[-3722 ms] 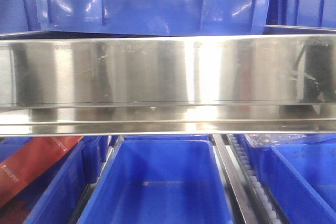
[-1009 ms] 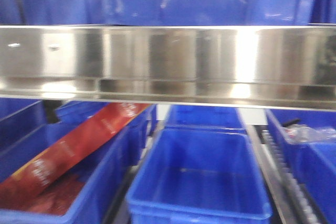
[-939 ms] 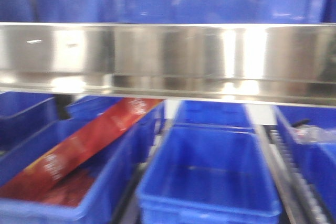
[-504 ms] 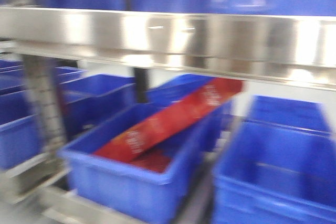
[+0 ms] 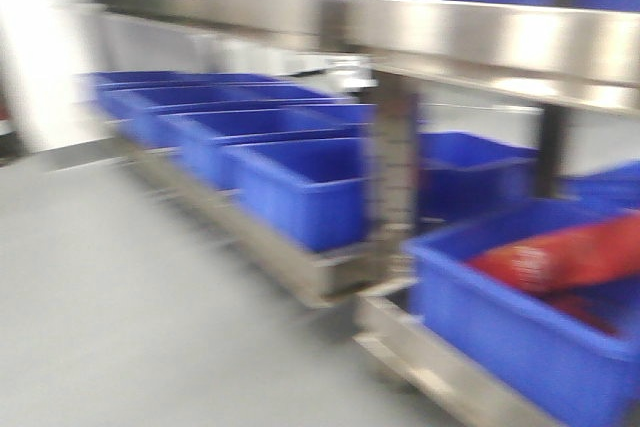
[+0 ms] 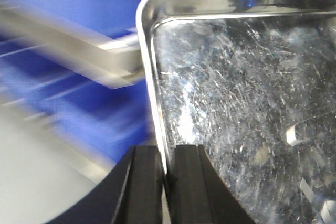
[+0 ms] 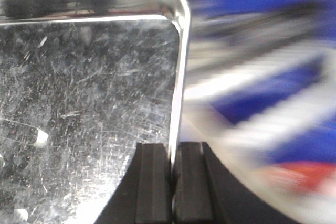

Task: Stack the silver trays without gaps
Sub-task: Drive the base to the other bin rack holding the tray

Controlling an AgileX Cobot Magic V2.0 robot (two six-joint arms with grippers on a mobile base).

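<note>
Left gripper (image 6: 166, 182) is clamped on the silver tray (image 6: 241, 103), gripping its left rim at six o'clock; right gripper (image 7: 172, 182) nips the right rim likewise; grey floor (image 5: 120, 297) lies open at eight o'clock beside the blue bins (image 5: 300, 187)

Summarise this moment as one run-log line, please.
left gripper: shut on silver tray rim | right gripper: shut on silver tray rim | front view: motion-blurred, blue bins on steel rack
</note>
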